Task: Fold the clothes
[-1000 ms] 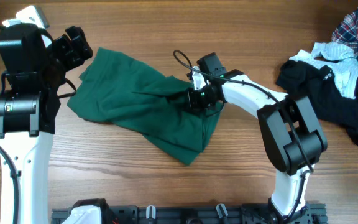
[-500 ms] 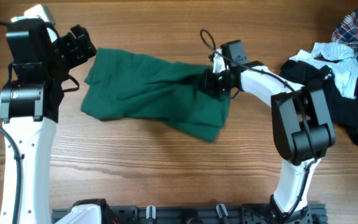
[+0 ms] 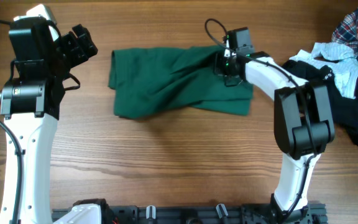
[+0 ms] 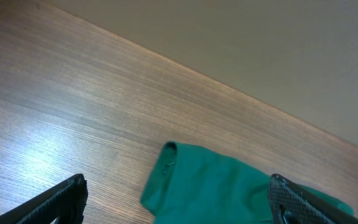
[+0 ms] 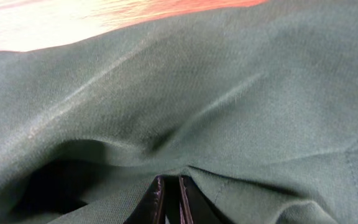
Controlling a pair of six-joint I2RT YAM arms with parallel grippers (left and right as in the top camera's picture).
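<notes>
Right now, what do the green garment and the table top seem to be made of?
The green garment looks like soft woven cloth, perhaps cotton: the right wrist view shows a fine weave, a faint sheen and loose folds. The table top is wood or a wood-look laminate, which one I cannot tell: long brown grain lines, smooth, with a pale glare in the left wrist view.

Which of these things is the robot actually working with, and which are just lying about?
For the job: dark green garment, pinched by the right gripper; open left gripper.
Just there: plaid shirt, black garment and white piece, heaped at the right; wooden table; dark rail at its near edge.
</notes>
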